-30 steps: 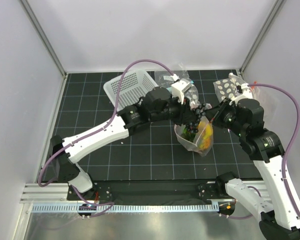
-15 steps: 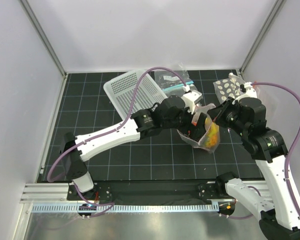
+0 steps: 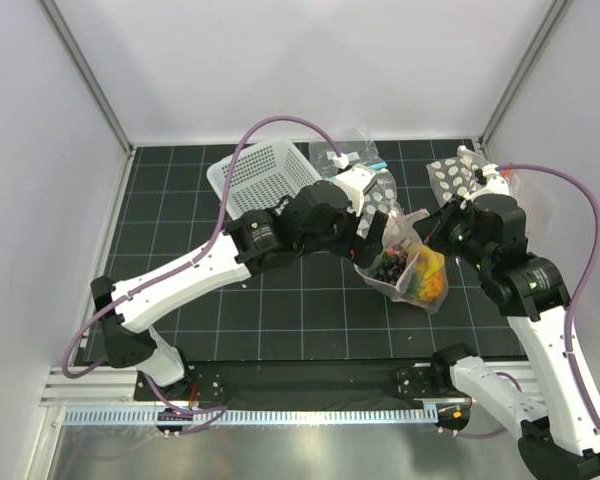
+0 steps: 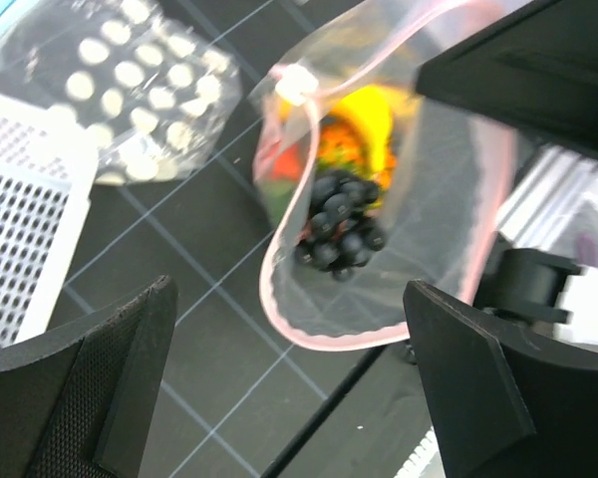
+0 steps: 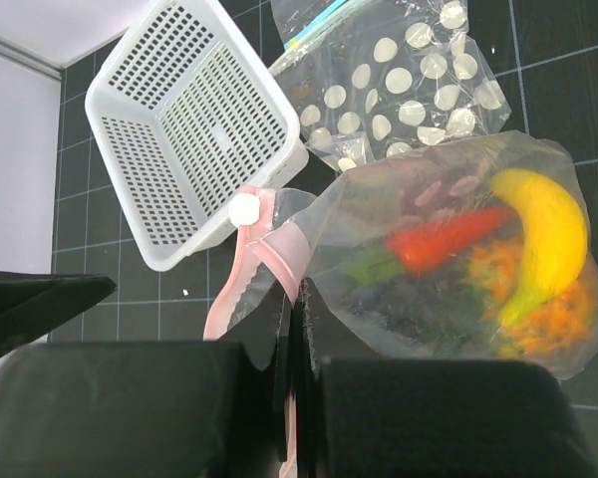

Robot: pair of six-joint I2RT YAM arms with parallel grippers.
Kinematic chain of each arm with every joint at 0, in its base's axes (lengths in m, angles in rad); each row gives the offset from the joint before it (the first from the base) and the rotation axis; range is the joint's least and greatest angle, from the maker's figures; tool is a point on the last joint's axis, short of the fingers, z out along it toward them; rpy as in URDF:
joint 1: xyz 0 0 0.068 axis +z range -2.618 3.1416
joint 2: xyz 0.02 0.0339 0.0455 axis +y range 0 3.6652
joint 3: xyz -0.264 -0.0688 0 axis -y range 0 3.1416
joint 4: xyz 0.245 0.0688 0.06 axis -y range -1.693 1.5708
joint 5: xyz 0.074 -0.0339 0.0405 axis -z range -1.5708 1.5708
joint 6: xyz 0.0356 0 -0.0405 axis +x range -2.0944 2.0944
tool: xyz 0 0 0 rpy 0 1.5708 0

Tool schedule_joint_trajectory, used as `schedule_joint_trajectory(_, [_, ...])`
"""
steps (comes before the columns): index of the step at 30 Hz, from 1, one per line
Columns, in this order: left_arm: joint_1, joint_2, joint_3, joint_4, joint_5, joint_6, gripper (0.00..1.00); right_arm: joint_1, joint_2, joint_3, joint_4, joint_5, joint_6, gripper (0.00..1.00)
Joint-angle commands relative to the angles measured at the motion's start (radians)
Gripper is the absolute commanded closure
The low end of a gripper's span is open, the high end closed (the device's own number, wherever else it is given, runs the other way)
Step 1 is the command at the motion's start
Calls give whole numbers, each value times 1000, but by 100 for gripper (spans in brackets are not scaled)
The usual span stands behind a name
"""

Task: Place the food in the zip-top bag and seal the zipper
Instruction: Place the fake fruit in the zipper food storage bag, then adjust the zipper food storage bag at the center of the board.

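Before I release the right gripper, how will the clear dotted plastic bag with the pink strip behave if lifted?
Probably floppy: the clear dotted plastic bag creases and sags where the right gripper pinches its pink mouth strip. Likely bottom-heavy: the yellow banana, red pepper and dark grape cluster pool at its low end. Let go, it would probably slump.

Zip-top bag (image 3: 405,275) right of centre on the desk (image 3: 180,220), grape cluster (image 4: 339,224), pepper (image 5: 448,239) and banana (image 5: 548,239) inside it — grapes nearest its mouth, basket (image 3: 265,175) behind and left, spare bag (image 5: 409,80) just behind — beside the basket.
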Motion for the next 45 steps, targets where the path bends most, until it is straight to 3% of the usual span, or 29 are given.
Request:
schedule_joint_trajectory(1, [-2, 29, -23, -40, -74, 13, 2, -3, -4, 52, 52, -2, -17, 99])
schedule_joint_trajectory(5, [13, 83, -32, 8, -61, 15, 5, -3, -2, 49, 52, -22, -16, 99])
schedule_joint_trajectory(11, [21, 114, -20, 49, -15, 24, 32, -3, 4, 71, 37, -45, -31, 99])
schedule_joint_trajectory(12, [22, 115, -17, 50, -7, 26, 49, -3, 1, 72, 31, -45, -34, 99])
schedule_joint_trajectory(14, [24, 112, -17, 52, 1, 26, 66, -3, -3, 69, 27, -86, -37, 99])
schedule_joint_trajectory(15, [25, 109, -20, 55, 4, 27, 86, -3, -4, 66, 23, -97, -36, 99])
schedule_joint_trajectory(17, [33, 91, -18, 61, 18, 26, 99, -2, -2, 49, 23, -147, -36, 99])
schedule_joint_trajectory(19, [45, 72, -12, 55, 41, 23, 100, -3, -2, 26, 27, -180, -17, 99])
schedule_joint_trajectory(26, [192, 20, 32, 38, 314, -33, 100, 55, 25, -35, 116, -240, 81, 99])
schedule_joint_trajectory(33, [215, 100, 227, -70, 421, -36, 100, 317, 177, 51, 164, -62, 156, 98])
schedule_joint_trajectory(34, [222, 112, 241, -80, 438, -33, 100, 339, 188, 58, 172, 10, 159, 96])
schedule_joint_trajectory(36, [240, 109, 227, -81, 459, -22, 100, 368, 208, 69, 181, 49, 170, 78])
schedule_joint_trajectory(37, [257, 94, 198, -75, 478, -5, 100, 377, 211, 69, 188, 59, 168, 64])
schedule_joint_trajectory(39, [274, 72, 160, -57, 489, 4, 100, 379, 207, 65, 208, 66, 151, 49])
schedule_joint_trajectory(43, [349, 49, 95, -37, 573, 21, 100, 379, 194, 69, 218, 93, 105, 41])
schedule_joint_trajectory(45, [363, 40, 89, -38, 594, 35, 100, 380, 194, 84, 201, 106, 89, 47])
